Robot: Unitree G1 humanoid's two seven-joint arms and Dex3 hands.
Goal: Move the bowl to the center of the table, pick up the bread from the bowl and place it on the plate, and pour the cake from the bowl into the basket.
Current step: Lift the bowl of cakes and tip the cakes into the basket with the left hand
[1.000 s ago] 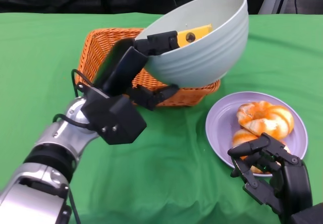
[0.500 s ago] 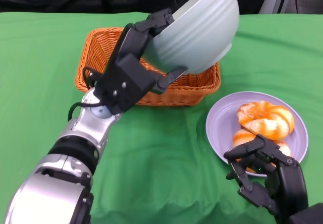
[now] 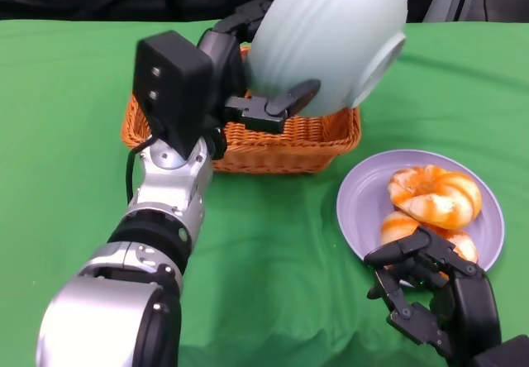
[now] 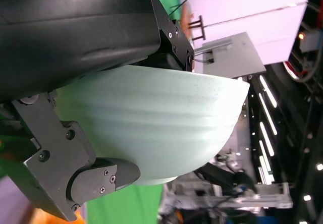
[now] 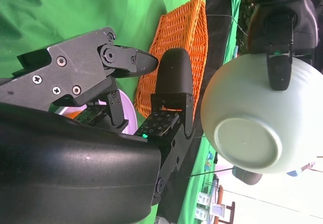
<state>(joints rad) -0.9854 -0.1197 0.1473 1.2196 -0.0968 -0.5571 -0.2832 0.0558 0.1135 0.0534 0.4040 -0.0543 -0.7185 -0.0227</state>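
With the left robot hand (image 3: 248,94) grasping the pale green bowl (image 3: 331,40) tipped steeply over the orange basket (image 3: 289,148), and the right robot hand (image 3: 430,288) released beside the plate (image 3: 359,206), the pour goes best if the mouth stays above the basket's middle

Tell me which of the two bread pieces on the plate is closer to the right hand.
The lower bread piece, nearer the robot on the purple plate, sits right beside the right hand's fingertips, partly hidden by them. The other bread piece lies farther back, fully visible.
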